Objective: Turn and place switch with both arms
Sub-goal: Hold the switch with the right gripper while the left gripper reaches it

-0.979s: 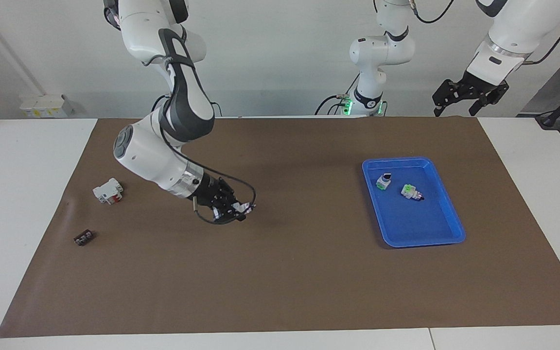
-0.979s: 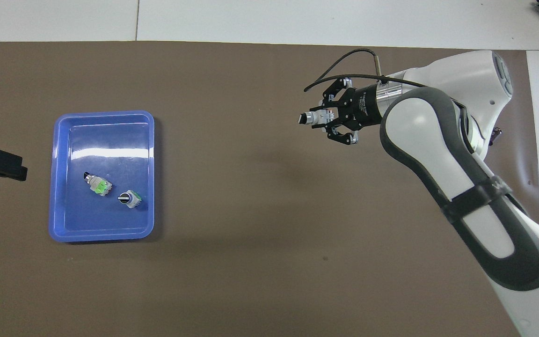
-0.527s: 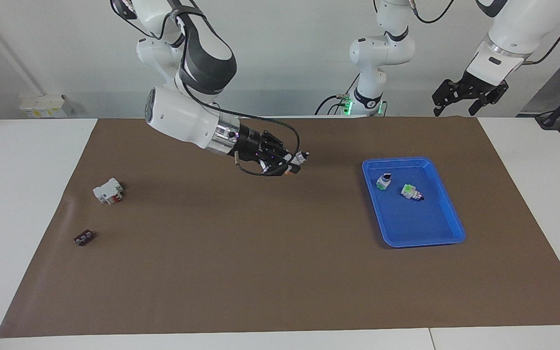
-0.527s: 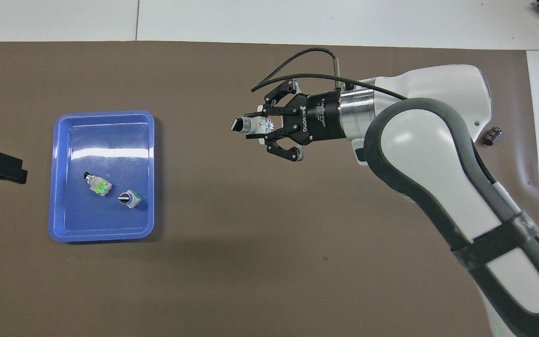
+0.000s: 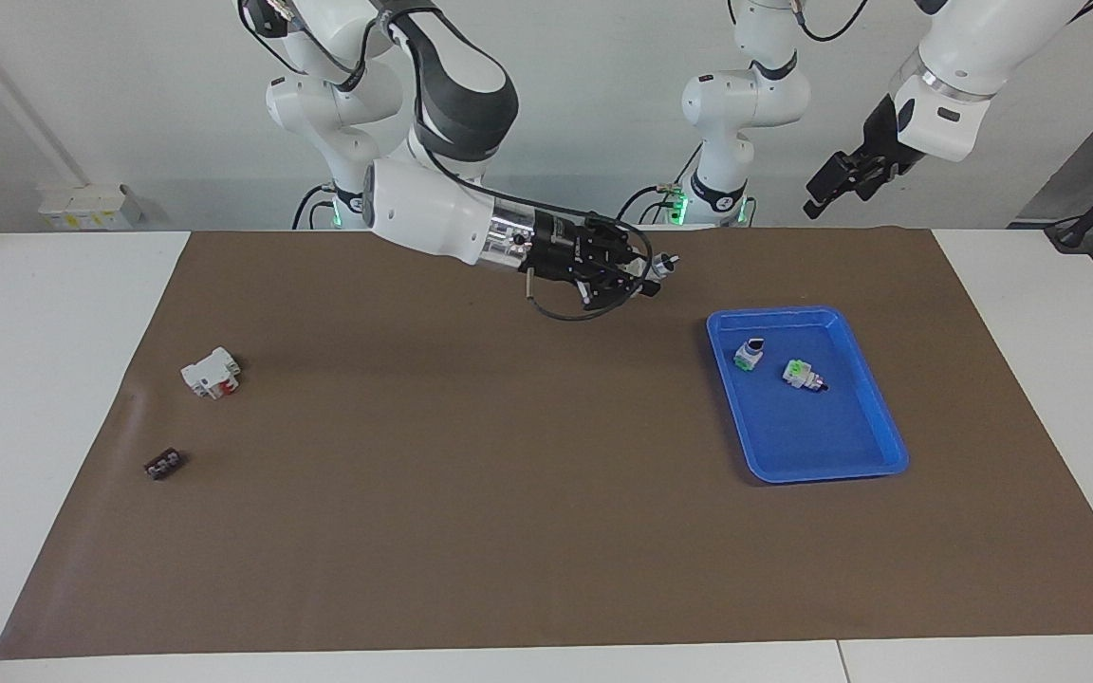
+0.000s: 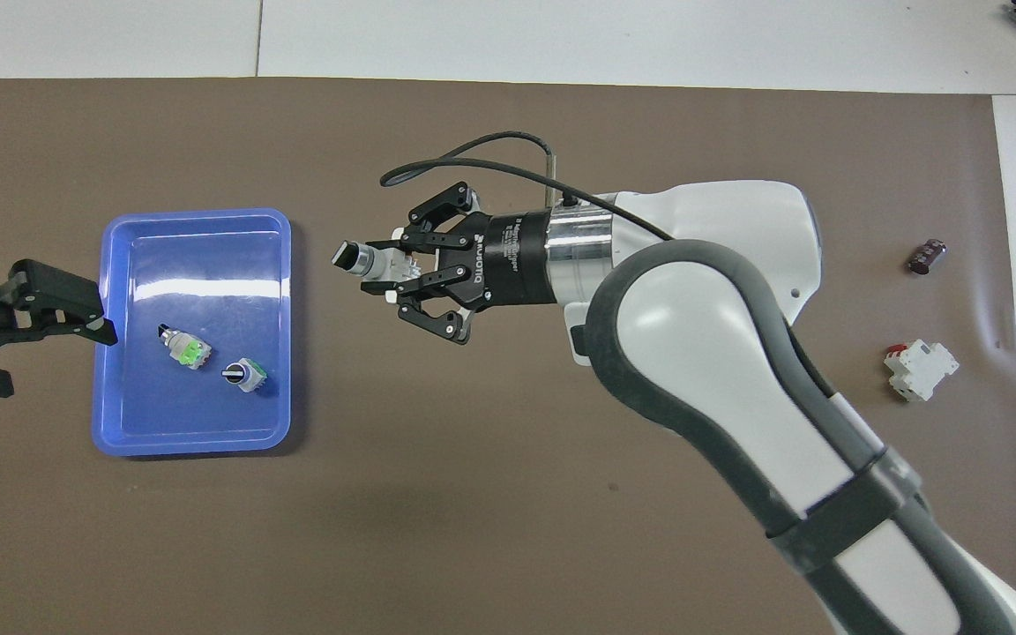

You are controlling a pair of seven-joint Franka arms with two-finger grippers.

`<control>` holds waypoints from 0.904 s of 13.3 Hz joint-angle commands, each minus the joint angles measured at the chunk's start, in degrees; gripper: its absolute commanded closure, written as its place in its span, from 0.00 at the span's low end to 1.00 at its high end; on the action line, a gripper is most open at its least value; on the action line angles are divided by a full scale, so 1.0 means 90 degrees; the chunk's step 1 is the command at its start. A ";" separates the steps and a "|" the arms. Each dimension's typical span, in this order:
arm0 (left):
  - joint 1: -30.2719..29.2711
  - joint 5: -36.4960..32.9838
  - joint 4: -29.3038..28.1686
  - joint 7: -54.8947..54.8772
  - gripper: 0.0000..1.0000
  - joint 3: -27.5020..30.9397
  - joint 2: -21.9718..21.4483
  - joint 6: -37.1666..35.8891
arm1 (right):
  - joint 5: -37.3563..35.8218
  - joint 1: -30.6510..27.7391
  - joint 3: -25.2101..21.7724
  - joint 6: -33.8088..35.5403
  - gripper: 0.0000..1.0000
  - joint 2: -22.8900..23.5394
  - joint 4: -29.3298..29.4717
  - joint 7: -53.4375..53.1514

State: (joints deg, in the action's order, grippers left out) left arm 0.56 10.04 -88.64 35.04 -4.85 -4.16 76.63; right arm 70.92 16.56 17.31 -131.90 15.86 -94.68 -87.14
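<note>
Right gripper point(image 6: 389, 273): we clamp the switch point(image 6: 365, 261) above the mat, beside the blue tray point(image 6: 195, 441).
Left gripper point(image 6: 76, 322): open (fingers spread overhead; the facing view shows its height).

I see a bright, even light that seems to come from above. The blue tray point(image 6: 195, 220) has a white shiny streak of glare on its floor in my overhead view. Under the right arm point(image 5: 433, 204) a soft, wide shadow lies on the brown mat point(image 5: 509, 493), and the tray has a thin dark shadow along its edge. Both views look sharp to me. The small parts in the tray are clear to see.
</note>
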 commanded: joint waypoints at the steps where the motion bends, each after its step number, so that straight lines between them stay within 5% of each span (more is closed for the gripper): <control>1: 0.0026 0.0338 0.0024 0.1957 0.00 -0.0182 -0.0035 0.0088 | 0.0079 0.0250 0.0000 -0.0480 1.00 -0.0190 -0.0232 -0.0045; 6: 0.0006 0.0935 -0.0102 0.7239 0.00 -0.0252 -0.0025 0.1054 | 0.0059 0.0426 0.0000 -0.0843 1.00 -0.0180 -0.0271 0.0062; 12: -0.0082 0.2251 -0.0278 1.0019 0.00 -0.0232 0.0168 0.1748 | 0.0059 0.0436 0.0000 -0.0852 1.00 -0.0180 -0.0271 0.0160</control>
State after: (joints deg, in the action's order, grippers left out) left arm 0.36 27.26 -89.96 119.24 -6.97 -3.55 90.43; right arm 70.92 20.34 17.34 -138.43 15.75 -95.42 -87.09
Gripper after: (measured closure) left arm 0.000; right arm 0.661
